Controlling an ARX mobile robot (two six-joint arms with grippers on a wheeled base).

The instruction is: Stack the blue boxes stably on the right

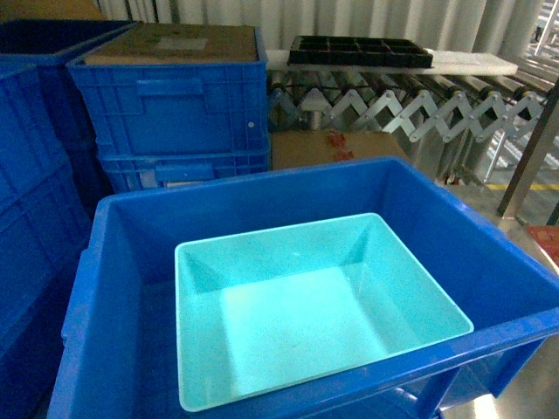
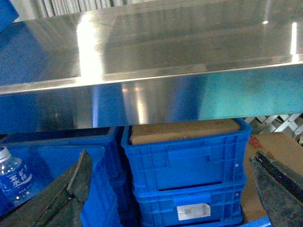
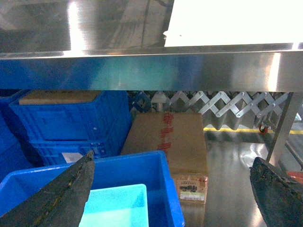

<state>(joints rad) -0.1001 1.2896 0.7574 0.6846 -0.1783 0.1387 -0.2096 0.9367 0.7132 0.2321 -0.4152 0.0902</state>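
Note:
One light turquoise blue box (image 1: 314,305) lies upright and empty inside a big royal-blue crate (image 1: 113,262) just in front of me; its far corner (image 3: 123,203) also shows in the right wrist view. Neither gripper appears in the head view. My left gripper (image 2: 173,187) is open, its dark fingers (image 2: 66,189) wide apart and nothing between them, looking under a steel shelf at stacked crates. My right gripper (image 3: 173,189) is open too, hovering behind and above the crate's near edge, apart from the tub.
Ribbed blue crates (image 1: 175,105) holding cardboard stand stacked at the back left. A cardboard carton (image 3: 180,142) sits on the floor behind the big crate. A roller conveyor (image 1: 410,105) with a black tray (image 1: 358,51) runs behind. A water bottle (image 2: 14,177) is at left.

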